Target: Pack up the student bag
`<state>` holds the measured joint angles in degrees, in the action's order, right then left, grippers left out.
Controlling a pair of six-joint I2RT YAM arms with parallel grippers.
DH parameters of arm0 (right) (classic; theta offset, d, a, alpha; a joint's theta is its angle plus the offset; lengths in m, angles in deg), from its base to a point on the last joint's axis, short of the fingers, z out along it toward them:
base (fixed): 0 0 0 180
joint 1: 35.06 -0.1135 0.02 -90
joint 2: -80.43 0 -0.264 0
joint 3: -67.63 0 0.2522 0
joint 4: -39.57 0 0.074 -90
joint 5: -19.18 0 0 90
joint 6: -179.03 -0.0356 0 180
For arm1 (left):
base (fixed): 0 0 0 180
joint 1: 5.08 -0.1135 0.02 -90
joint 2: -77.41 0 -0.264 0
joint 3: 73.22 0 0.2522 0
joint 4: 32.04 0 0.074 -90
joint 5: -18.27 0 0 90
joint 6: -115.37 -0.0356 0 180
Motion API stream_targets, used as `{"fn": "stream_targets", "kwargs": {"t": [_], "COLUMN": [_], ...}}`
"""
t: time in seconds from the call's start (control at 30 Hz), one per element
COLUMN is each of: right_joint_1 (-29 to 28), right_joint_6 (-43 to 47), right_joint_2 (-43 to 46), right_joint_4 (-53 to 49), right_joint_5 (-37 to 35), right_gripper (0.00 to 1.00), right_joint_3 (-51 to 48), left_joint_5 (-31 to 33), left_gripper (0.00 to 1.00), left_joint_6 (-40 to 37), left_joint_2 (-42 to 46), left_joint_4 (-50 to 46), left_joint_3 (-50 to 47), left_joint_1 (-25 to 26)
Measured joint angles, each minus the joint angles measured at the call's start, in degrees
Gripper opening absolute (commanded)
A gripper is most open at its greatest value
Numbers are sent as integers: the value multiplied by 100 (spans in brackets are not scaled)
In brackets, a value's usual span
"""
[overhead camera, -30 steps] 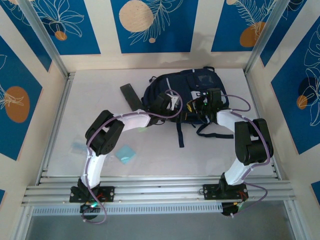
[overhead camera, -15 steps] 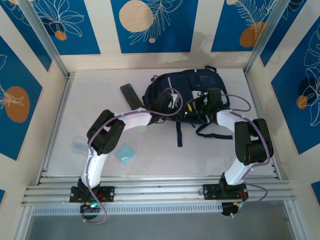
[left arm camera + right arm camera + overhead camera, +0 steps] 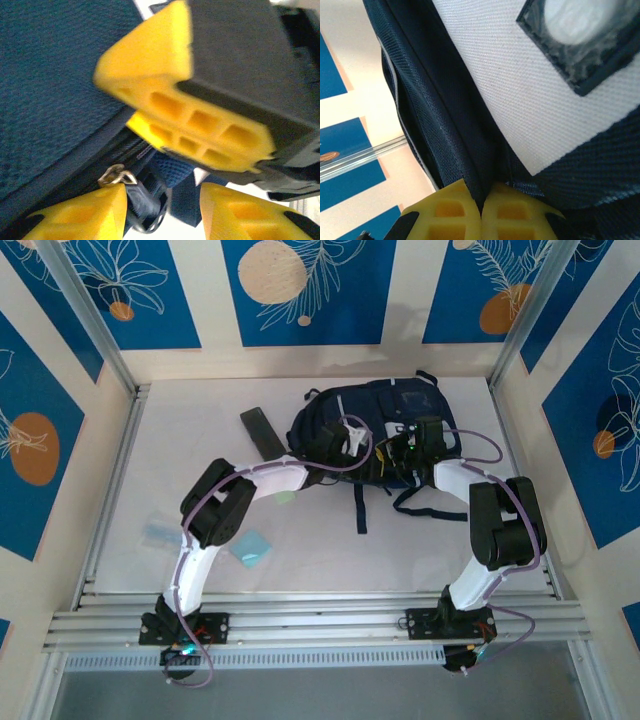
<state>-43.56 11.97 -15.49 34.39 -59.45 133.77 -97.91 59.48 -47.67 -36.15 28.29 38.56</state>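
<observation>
left gripper [image 3: 355, 443] [image 3: 162, 202]: fingers apart, gripping nothing. metal zip pull [image 3: 118, 176] and black loop tab [image 3: 146, 212] sit in the gap, close to one finger.
right gripper [image 3: 397, 453] [image 3: 481, 202]: pinched closed on a fold of dark bag fabric, pads almost meeting.
counts: 2 arms, 2 grippers, 1 student bag [image 3: 375, 415], 1 black flat bar [image 3: 262, 432], 1 teal square [image 3: 250, 547], 1 clear packet [image 3: 158, 533], 1 small green scrap [image 3: 285, 497].
straps [image 3: 360, 505]: black, trailing off the bag's near side onto the table [image 3: 200, 440], toward the arms. exact count unclear from above.
labels: 1 grey-white patch [image 3: 415, 398] [image 3: 520, 85] on the bag front, with a dark-framed badge [image 3: 585, 35] on it. badge is blurred, writing can't be read.
bag position: lying flat on the table, far side, centre-right.
bag vs grippers: both grippers sit on the bag's near edge, side by side, left one on the left. left wrist view has the right gripper's yellow finger [image 3: 165, 90] just above the zip line, close over the left fingers.
zip: runs along the edge of the navy panel, directly under the left gripper.
other items vs bag: bar just left of the bag, touching or not can't tell. teal square and packet well apart from it, near-left of the table. green scrap beside the left forearm.
</observation>
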Motion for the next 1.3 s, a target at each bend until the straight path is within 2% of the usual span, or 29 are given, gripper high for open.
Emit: {"fn": "stream_targets", "kwargs": {"t": [0.5,0.7,1.03,1.07,1.17,1.3], "right_joint_1": [2,0,0,7,15,35], "right_joint_6": [-46,-103,-450,-503,-669,-811], "right_joint_2": [-13,-28,-28,-28,-28,-31], "right_joint_4": [37,138,837,911,1097,1158], "right_joint_5": [46,0,-129,-133,-103,31], "right_gripper": [0,0,0,0,0,0], "right_joint_3": [-2,-44,-428,-463,-562,-603], "left_joint_5": [737,1388,2247,2317,2457,2562], "left_gripper": [49,54,54,53,31,29], "left_joint_6": [-372,35,966,1049,1333,1423], "left_joint_2": [-168,-269,-341,-343,-382,-411], "left_joint_4": [-1349,-1880,-1897,-1895,-1773,-1416], "left_joint_3": [695,970,977,977,975,817], "left_joint_1": [85,155,363,387,426,428]}}
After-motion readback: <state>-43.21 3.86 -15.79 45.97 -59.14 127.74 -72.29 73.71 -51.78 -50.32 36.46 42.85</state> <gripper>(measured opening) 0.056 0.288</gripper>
